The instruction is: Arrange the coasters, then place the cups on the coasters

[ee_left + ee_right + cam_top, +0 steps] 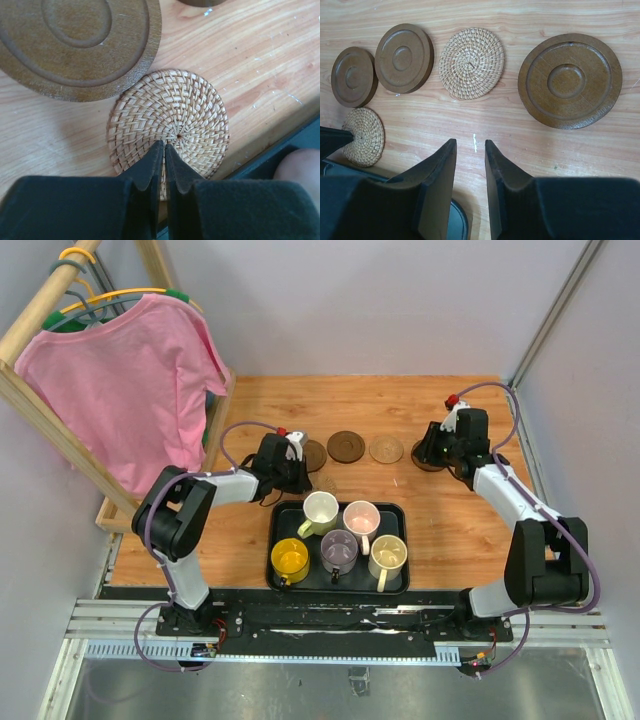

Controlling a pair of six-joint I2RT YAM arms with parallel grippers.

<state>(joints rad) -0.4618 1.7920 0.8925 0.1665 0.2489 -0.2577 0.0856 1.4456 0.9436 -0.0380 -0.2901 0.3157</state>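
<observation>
- Top external view: step in hand judged as coaster arrangement; cup placement not yet begun. Five small handled mugs counted, all inside the black rectangular tray point(396, 512): bright yellow mug point(290, 560), cream-white mug point(320, 510), greyish purple mug point(338, 551), pale pink mug point(360, 517), pale yellow-cream mug point(388, 556). Position of left gripper point(303, 476): low, just beyond the tray's far left corner. Position of right gripper point(432, 452): raised, over the right end of the coaster row on the wooden table point(250, 410).
- Left wrist view: jaws almost together, only a thin slit between, tips over the near half of a tan woven round coaster point(190, 110). Nothing seen clamped. Coaster flat on the table, just beside a dark brown wooden round coaster point(75, 40) and near the tray edge.
- Right wrist view: jaws apart, bare table between, nothing held. Five coasters counted: three dark brown wooden, two tan woven. Four in a rough row, among them the second woven coaster point(471, 62); the fifth, under the left fingertips, out of line and nearer the tray.
- Next move, as judged: shift the stray woven disc into line, apart from its neighbours. Thin and flat, so likely a push or an edge lift rather than a plain pinch.
</observation>
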